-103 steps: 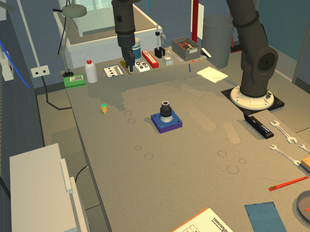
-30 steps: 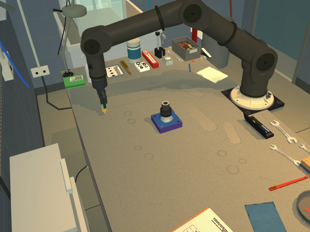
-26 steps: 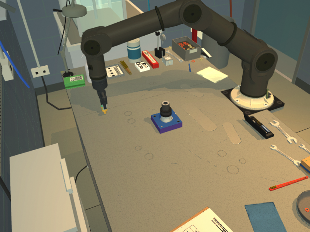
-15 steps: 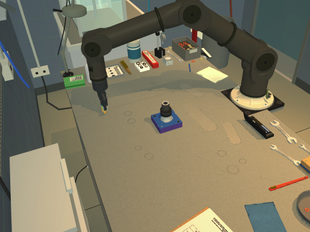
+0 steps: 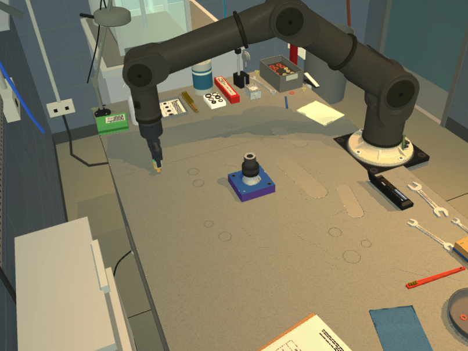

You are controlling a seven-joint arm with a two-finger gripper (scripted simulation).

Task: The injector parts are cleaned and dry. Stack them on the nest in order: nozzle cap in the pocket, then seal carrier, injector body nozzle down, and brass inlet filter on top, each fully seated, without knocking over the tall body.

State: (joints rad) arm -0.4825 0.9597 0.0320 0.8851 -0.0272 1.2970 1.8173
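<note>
The dark injector body (image 5: 250, 165) stands upright on the blue nest (image 5: 251, 185), with a pale ring of the lower parts showing at its foot. The stack is at the middle of the table. My gripper (image 5: 157, 165) is far to the left of it, near the table's left edge, pointing down. It is open and holds nothing. The small brass inlet filter (image 5: 158, 170) lies on the table right under the fingertips.
The arm's base (image 5: 381, 149) sits at the right. Trays, a parts bin (image 5: 281, 73) and a canister line the back edge. Wrenches (image 5: 428, 198), a black bar (image 5: 391, 191) and a red strip (image 5: 434, 278) lie right. Papers sit at the front.
</note>
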